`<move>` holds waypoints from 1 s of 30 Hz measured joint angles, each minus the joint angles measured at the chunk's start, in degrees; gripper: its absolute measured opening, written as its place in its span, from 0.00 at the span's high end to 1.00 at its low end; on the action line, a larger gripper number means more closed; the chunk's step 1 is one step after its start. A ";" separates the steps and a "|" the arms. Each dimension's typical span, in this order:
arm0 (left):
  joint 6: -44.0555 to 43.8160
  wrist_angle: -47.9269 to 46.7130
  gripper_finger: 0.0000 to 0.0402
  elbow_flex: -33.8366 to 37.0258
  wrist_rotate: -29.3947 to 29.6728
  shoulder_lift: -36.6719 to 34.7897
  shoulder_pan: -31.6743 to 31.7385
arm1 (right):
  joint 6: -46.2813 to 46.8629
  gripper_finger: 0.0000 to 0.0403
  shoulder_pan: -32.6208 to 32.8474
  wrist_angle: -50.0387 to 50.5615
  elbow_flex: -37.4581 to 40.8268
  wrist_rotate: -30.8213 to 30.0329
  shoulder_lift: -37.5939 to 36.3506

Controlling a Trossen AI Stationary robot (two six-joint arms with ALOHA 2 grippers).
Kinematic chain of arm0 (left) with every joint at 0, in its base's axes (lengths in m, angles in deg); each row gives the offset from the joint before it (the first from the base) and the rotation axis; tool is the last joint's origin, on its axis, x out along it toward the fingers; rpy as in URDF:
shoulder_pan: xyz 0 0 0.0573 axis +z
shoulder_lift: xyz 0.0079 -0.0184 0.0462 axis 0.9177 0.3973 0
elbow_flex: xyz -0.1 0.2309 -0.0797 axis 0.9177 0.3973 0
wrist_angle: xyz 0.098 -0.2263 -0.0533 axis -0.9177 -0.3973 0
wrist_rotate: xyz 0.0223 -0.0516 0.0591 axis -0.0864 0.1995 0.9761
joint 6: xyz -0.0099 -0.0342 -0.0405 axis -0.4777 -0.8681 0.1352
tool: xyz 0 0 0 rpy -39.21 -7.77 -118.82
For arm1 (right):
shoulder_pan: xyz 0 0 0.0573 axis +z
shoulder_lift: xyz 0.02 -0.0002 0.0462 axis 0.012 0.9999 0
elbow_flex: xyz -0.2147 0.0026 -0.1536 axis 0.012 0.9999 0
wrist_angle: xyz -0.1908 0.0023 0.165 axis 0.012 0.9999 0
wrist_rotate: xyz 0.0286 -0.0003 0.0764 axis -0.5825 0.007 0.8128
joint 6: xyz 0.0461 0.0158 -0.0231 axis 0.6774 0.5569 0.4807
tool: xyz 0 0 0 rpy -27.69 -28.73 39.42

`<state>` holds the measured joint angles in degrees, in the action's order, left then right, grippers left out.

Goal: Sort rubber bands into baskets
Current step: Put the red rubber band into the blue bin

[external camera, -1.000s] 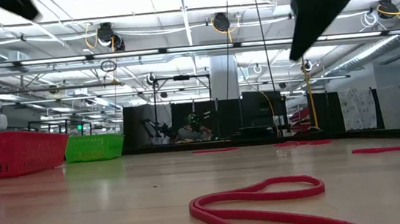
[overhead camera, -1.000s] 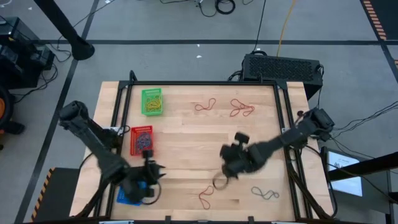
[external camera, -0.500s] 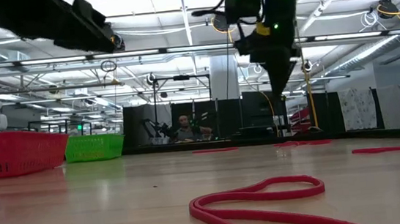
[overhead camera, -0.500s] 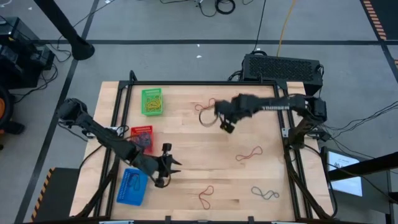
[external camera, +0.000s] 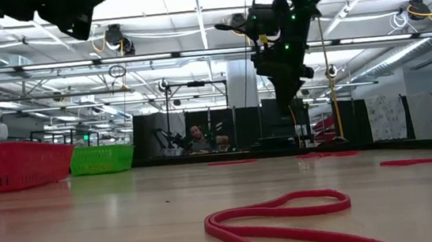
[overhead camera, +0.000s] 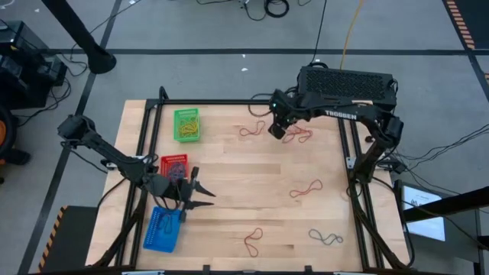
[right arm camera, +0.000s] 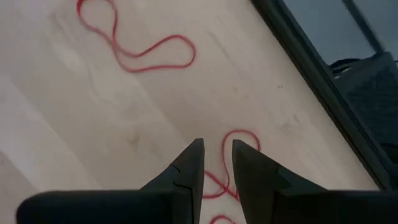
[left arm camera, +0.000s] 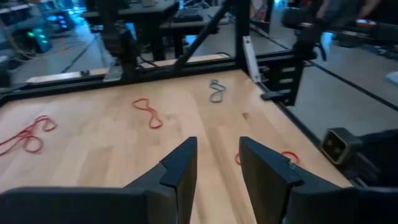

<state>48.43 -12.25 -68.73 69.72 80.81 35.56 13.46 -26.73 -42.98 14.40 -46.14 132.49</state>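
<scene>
Hovering right end effector [right arm camera: 216,165], open, above red rubber band [right arm camera: 233,140]

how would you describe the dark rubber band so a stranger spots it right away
Start at the wooden table and go to its near right corner in the high view, opposite the baskets. The dark rubber band lies there in a loose figure-eight, the only loose band that is not red.

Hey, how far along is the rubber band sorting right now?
Partly done. The green basket, red basket and blue basket each hold bands already. In hand: nothing; the right gripper hangs over the red bands at the far edge, jaws slightly apart, and the left gripper is empty beside the red basket. About five loose bands remain on the table, including a dark one.
</scene>
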 joint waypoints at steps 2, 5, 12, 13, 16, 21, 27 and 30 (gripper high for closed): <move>0.43 -0.07 0.68 0.03 -1.06 -0.17 0.00 | -0.17 0.81 -1.48 -0.66 0.00 1.16 0.00; 1.93 -0.04 0.68 0.02 -1.40 -0.20 0.00 | -0.19 0.81 -3.18 -0.98 0.10 1.65 0.00; 2.72 -0.09 0.68 0.02 -1.45 -0.18 0.00 | -1.40 0.81 -5.42 -12.10 10.10 5.52 -0.09; 2.72 -0.11 0.68 0.02 -1.47 -0.18 0.00 | -2.12 0.81 -5.67 -14.43 12.00 7.02 -0.07; 2.69 -0.15 0.68 0.02 -1.71 -0.18 0.00 | -2.24 0.81 -6.34 -17.81 15.99 9.89 -0.04; 2.98 -0.03 0.68 0.02 -1.85 -0.18 0.08 | -2.10 0.81 -6.94 -20.03 20.51 10.21 -0.04; 4.24 0.24 0.68 0.02 -1.91 -0.18 0.91 | -2.12 0.81 -7.43 -25.87 25.55 10.37 -0.04; 4.20 0.26 0.68 0.02 -1.95 -0.18 1.31 | -2.15 0.81 -7.72 -26.08 26.62 10.49 -0.09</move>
<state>52.64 -11.99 -68.70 67.77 80.63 36.87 11.31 -34.44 -69.06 41.02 -35.65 132.40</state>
